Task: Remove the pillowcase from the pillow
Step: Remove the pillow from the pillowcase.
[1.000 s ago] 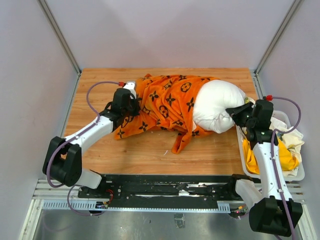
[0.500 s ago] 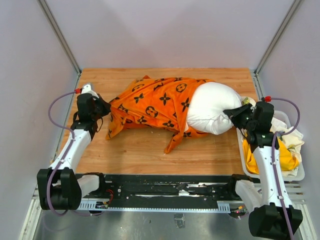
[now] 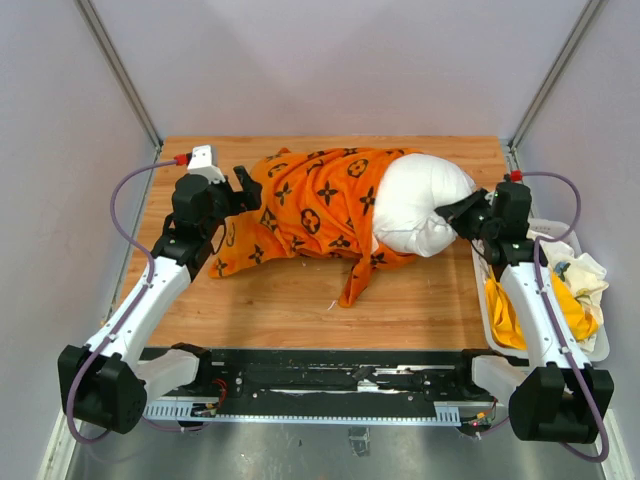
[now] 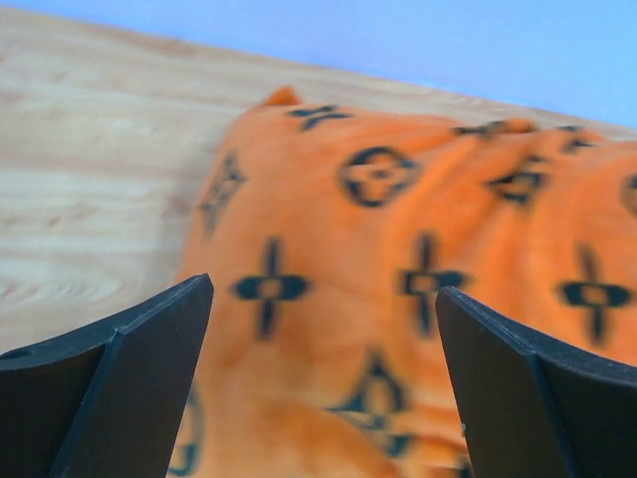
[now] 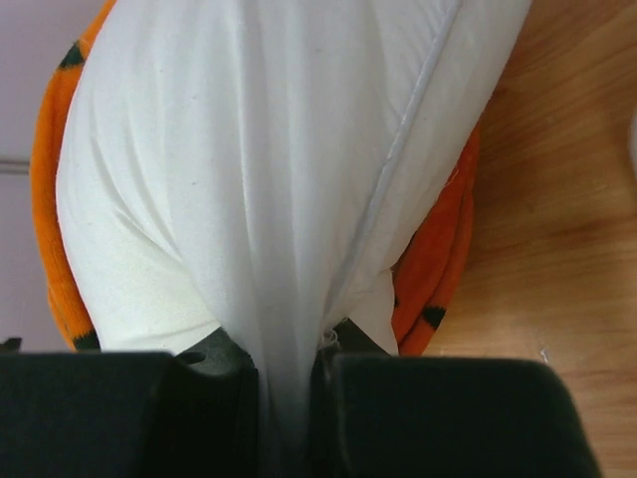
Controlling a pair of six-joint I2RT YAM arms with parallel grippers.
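Bare wood runs along the near side of the table (image 3: 270,310), from the left edge across to the bin (image 3: 481,300), so there's passing room there. The middle is blocked: the pillowcase (image 3: 315,205) sprawls across it, one flap trailing nearward, and the pillow (image 3: 420,200) bulges on the right. Behind them only a narrow far strip is left before the wall (image 3: 330,70). The left gripper (image 3: 252,186), jaws wide apart, has free wood on its left. The right gripper (image 3: 455,212), pinching the pillow, is held above the bin's level.
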